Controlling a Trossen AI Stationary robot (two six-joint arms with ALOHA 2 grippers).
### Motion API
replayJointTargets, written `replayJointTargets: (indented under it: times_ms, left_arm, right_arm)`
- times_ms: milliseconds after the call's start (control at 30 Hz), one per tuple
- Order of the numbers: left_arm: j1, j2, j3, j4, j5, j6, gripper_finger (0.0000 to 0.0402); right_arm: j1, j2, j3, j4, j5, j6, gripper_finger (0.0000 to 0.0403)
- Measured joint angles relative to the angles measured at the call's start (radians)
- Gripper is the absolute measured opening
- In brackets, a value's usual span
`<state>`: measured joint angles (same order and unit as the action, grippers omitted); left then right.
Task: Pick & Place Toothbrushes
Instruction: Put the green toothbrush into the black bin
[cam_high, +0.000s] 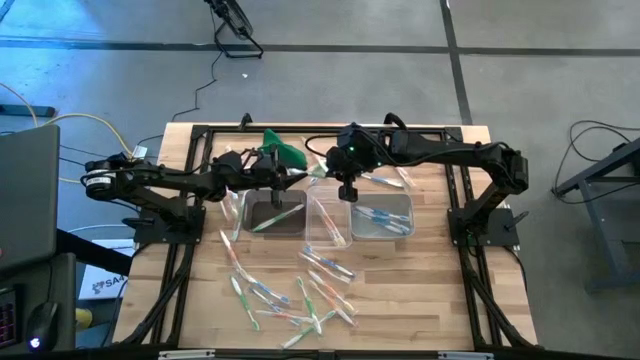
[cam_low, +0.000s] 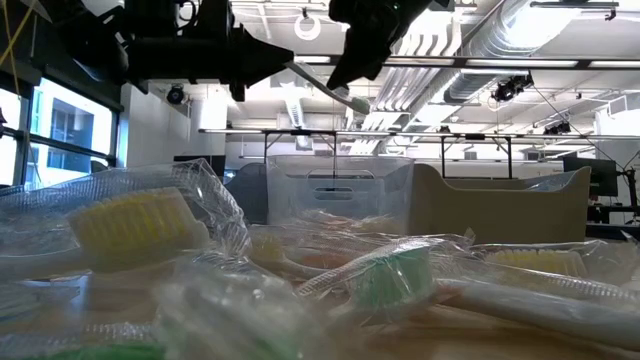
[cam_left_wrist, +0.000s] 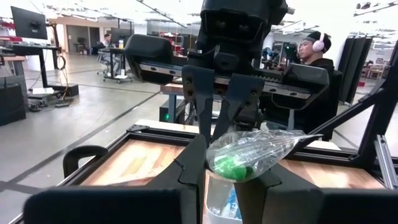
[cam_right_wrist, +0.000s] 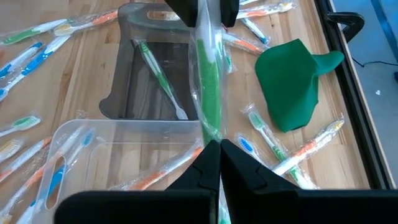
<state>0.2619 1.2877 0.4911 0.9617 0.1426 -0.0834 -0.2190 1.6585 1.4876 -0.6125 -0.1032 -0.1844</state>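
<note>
Honestly it's early days: most toothbrushes (cam_high: 300, 290) lie loose on the bench (cam_high: 420, 300), one green in the left tub (cam_high: 275, 215), a few blue in the right tub (cam_high: 382, 218). Both the left end effector (cam_high: 300, 178) and right end effector (cam_high: 347, 192) pinch one wrapped green toothbrush (cam_right_wrist: 209, 81) midair. No readable labels.

— You can't see the handle end of the green toothbrush (cam_right_wrist: 209, 87) in the right wrist view; it slips behind the right gripper (cam_right_wrist: 219, 163), whose fingers (cam_right_wrist: 205, 167) run off the edge.

— And in the low view?

— The wrapped toothbrushes (cam_low: 150, 232) up close are blurred, and you can't tell what lies in the clear tubs (cam_low: 338, 192) behind them
</note>
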Motion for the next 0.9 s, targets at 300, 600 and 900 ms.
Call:
replayJointTargets:
  times_ms: [300,600,900]
  left_arm:
    - [0.0,0.0,0.0,-0.026,0.0,0.005,0.0049]
    - [0.0,-0.003,0.0,-0.025,-0.041,0.008,0.0049]
    - [0.0,-0.096,0.0,-0.212,-0.12,-0.104,0.0049]
  right_arm:
    - [0.019,0.0,0.0,-0.022,0.0,0.057,0.0099]
    - [0.018,-0.086,0.0,-0.152,0.16,0.086,0.0173]
    - [0.023,-0.243,0.001,-0.299,0.185,0.171,0.0174]
